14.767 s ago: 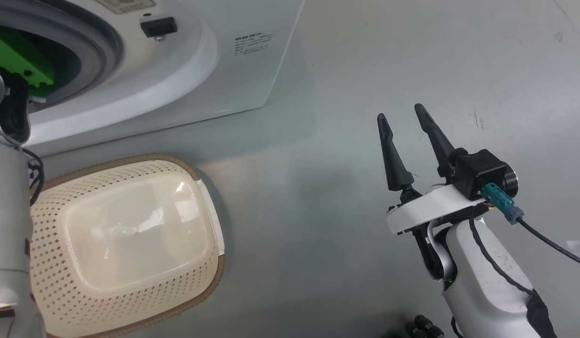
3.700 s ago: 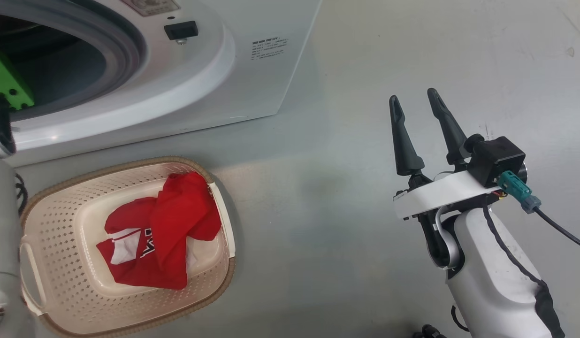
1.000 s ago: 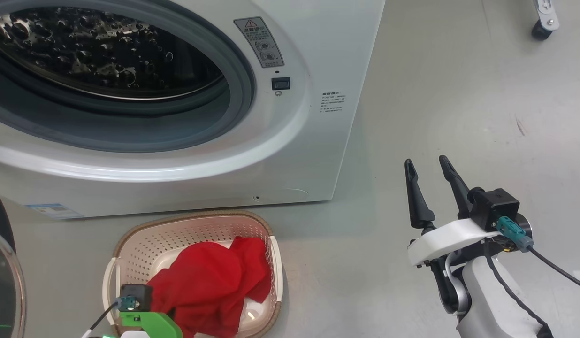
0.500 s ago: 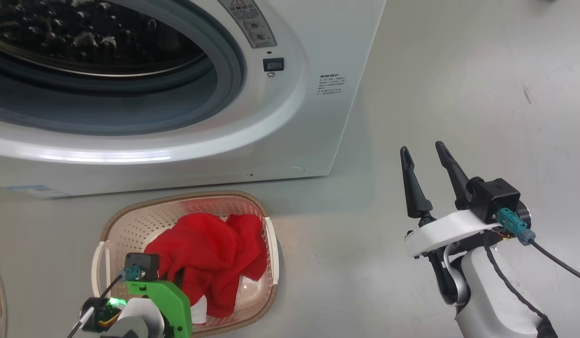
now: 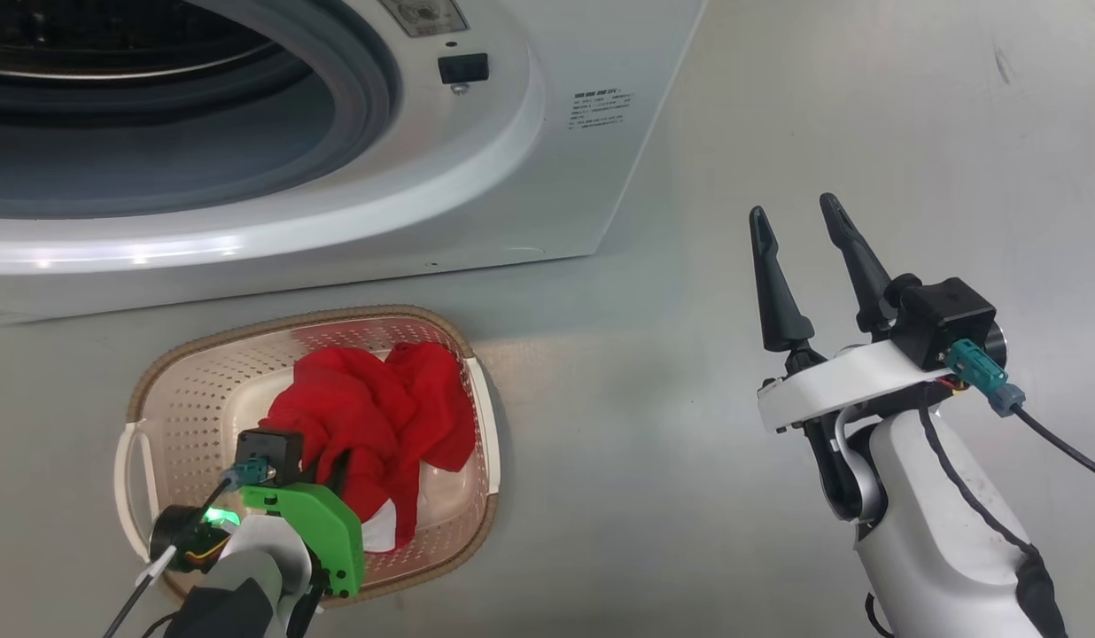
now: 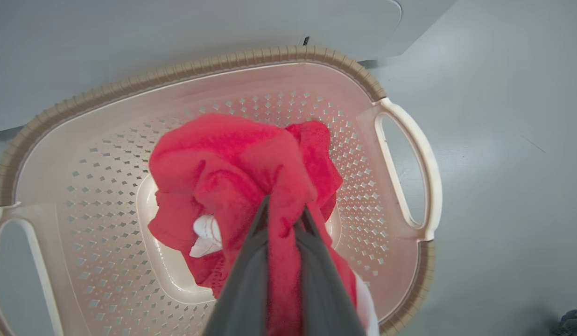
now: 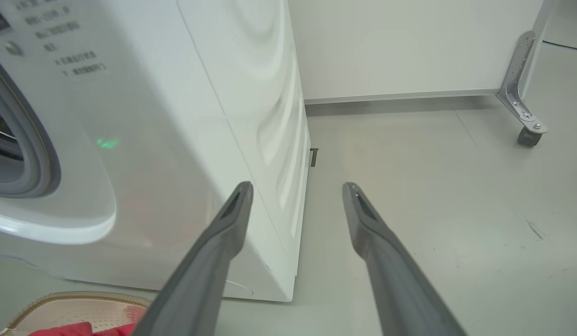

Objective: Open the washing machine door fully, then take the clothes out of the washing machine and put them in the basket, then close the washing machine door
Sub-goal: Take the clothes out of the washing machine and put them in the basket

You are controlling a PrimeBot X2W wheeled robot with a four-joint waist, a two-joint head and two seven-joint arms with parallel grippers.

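pinching the clothes (image 6: pixel 223 158) over the basket (image 6: pixel 270 53), left fingers (image 6: pixel 246 289) with tips buried in red; right fingers (image 7: pixel 386 261) apart

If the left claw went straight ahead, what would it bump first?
The left claw, shut on the red clothes, points down into the basket. It would probably press them against the basket's bottom first, though the depth is unclear.
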